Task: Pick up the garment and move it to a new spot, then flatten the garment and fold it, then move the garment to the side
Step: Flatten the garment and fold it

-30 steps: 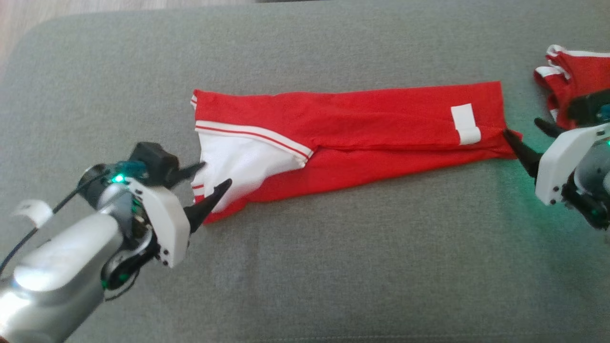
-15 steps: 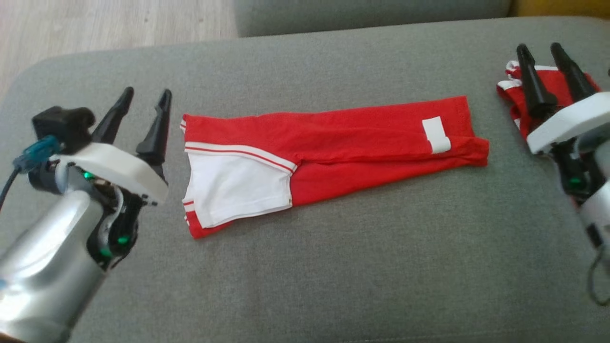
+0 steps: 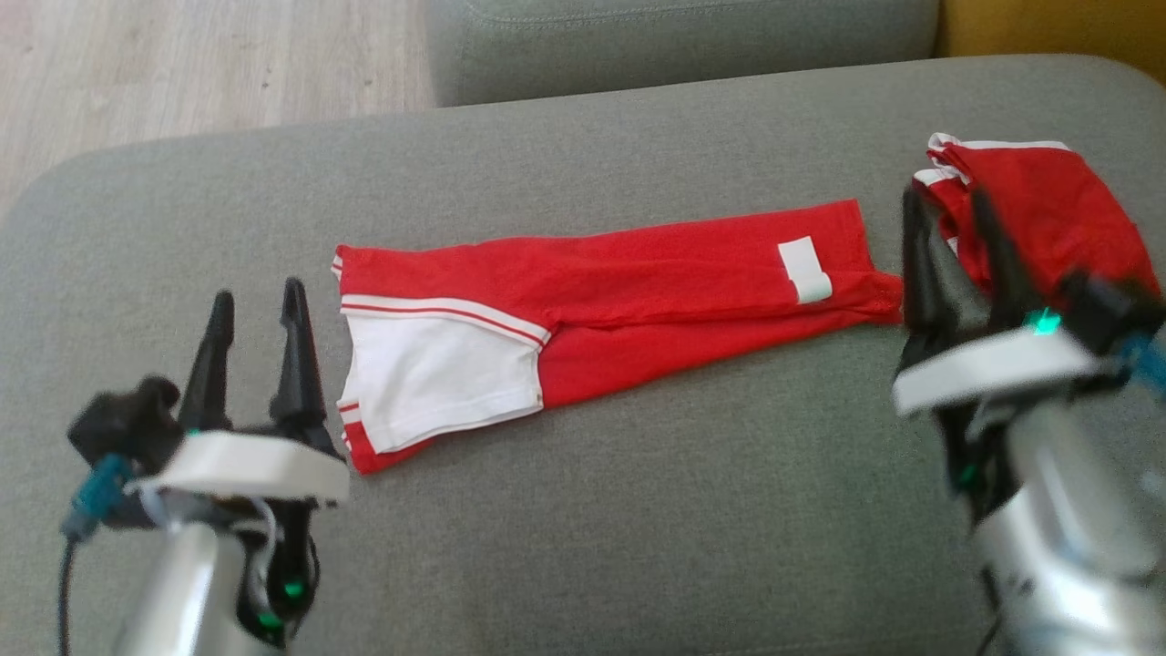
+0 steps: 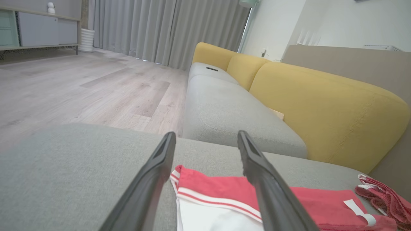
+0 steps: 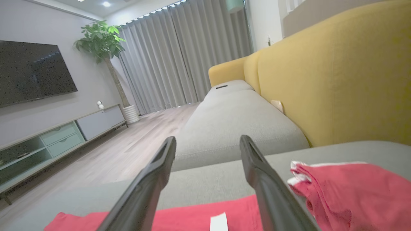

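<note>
The garment point(image 3: 638, 282) lies folded into a long red strip across the grey cushion point(image 3: 592, 510), white sleeve at its left end and a small white label near its right end. It also appears low in the left wrist view as the garment point(image 4: 221, 192) and low in the right wrist view as the garment point(image 5: 192, 218). My left gripper point(image 3: 257, 303) stands open just left of the sleeve end, fingers pointing up and holding nothing. My right gripper point(image 3: 947, 205) is open and empty off the strip's right end.
A smaller red garment with white trim point(image 3: 1038, 210) lies bunched at the right, behind my right gripper. A second grey seat cushion point(image 3: 683, 46) and yellow sofa back point(image 5: 337, 73) lie beyond. Wooden floor point(image 3: 182, 73) is at the far left.
Both grippers have let go of the garment's ends and drawn back from it, fingers turning to point up the view. The head camera has tilted, showing more floor and sofa.
</note>
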